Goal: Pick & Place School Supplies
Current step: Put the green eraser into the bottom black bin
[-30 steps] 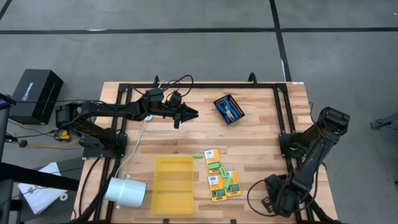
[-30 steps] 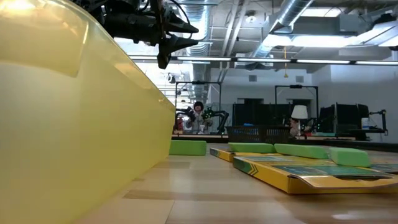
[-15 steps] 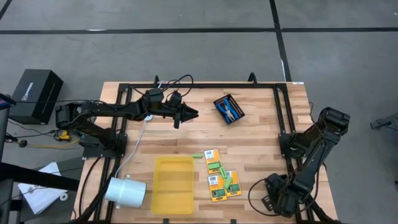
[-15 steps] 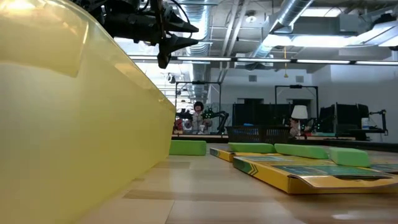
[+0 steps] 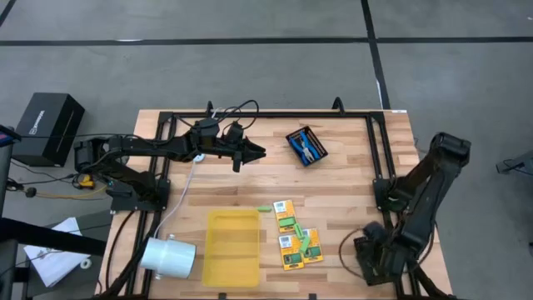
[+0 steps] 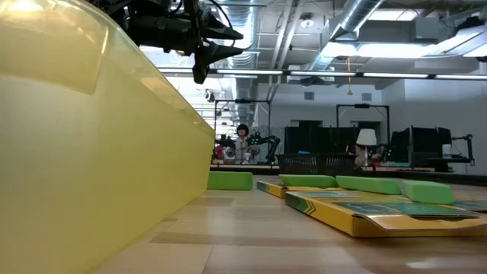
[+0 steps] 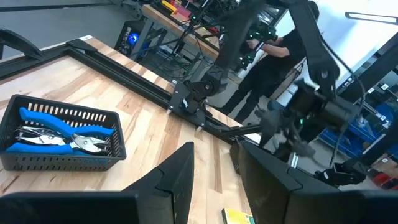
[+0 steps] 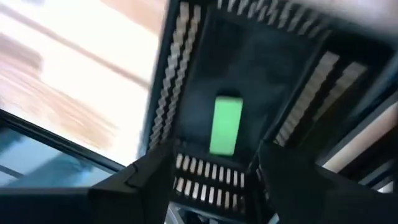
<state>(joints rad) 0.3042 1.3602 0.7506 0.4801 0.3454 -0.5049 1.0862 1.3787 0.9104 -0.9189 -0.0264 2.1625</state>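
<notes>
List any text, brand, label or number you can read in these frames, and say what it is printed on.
Black box beside the table: white lettering, too small to read.
Yellow-and-green crayon boxes: printed labels, too small to read from above; blurred in the low view.
Black mesh tray with the blue-handled pliers: no text visible.
Nothing legible elsewhere.

Left arm: stretched out level from its base at the table's left side, reaching across the far half of the table, well above the surface. Left gripper (image 5: pixel 254 152) points toward the right side; its two dark fingers (image 7: pixel 177 180) stand apart with a clear gap, holding nothing.

Right arm: folded steeply at the table's right edge, elbow high, wrist turned down at the near right corner. Right gripper (image 8: pixel 211 165) points downward, fingers (image 8: pixel 146 177) spread wide, nothing between them.
</notes>
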